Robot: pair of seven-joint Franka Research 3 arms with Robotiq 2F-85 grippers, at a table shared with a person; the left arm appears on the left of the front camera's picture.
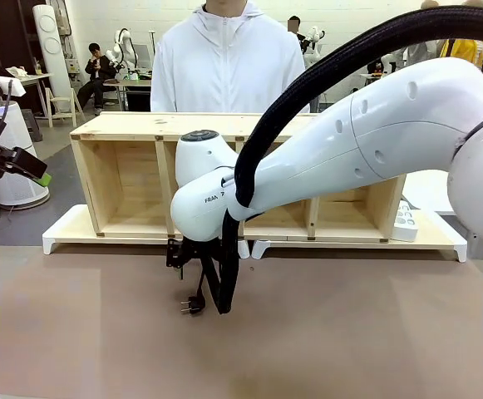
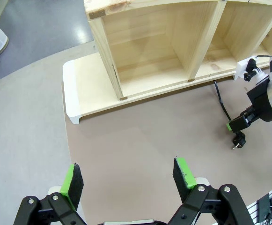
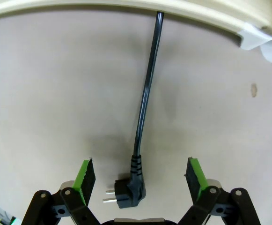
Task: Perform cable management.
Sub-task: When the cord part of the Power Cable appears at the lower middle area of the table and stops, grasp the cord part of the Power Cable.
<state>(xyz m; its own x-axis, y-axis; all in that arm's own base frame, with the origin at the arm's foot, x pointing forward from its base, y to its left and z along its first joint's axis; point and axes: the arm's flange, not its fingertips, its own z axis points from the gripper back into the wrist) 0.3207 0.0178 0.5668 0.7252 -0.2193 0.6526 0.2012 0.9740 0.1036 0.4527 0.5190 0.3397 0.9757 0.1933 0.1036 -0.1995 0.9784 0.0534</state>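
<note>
The cable (image 3: 147, 89) is a thin black cord that comes out from under the white base board and ends in a small black pronged plug (image 3: 128, 190) lying flat on the brown table. My right gripper (image 3: 141, 180) hangs open just above it, with the plug between its green pads (image 3: 86, 178) and touching neither. From the front, the right gripper (image 1: 184, 256) is low over the table with the plug (image 1: 193, 306) below it. My left gripper (image 2: 128, 180) is open and empty, held high at the table's left side (image 1: 32, 170). The cable (image 2: 222, 103) shows far from it.
A wooden shelf unit (image 1: 133, 174) with open compartments stands on a white base board (image 1: 66, 229) across the table. A white power strip (image 1: 405, 220) lies at its right end. A person in a white hooded jacket (image 1: 224, 66) stands behind it. My right arm's thick hose (image 1: 308, 83) arcs overhead.
</note>
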